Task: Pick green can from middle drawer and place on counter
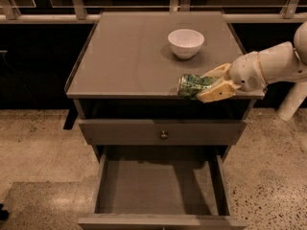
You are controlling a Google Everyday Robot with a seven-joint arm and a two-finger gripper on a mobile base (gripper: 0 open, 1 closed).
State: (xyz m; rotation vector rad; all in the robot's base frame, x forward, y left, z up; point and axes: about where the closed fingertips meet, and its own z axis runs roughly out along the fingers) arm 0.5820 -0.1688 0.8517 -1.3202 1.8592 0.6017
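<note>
The green can (192, 86) lies on its side between my gripper's cream fingers (215, 94). My gripper (207, 84) is shut on it and holds it over the front right part of the counter (129, 56), near the front edge. I cannot tell whether the can touches the counter top. The white arm reaches in from the right. The middle drawer (158, 183) is pulled out below, its grey floor bare.
A white bowl (186, 42) stands on the counter behind the can. A closed drawer front with a small round knob (163, 135) sits between counter and open drawer. A pale railing runs behind; speckled floor lies all around.
</note>
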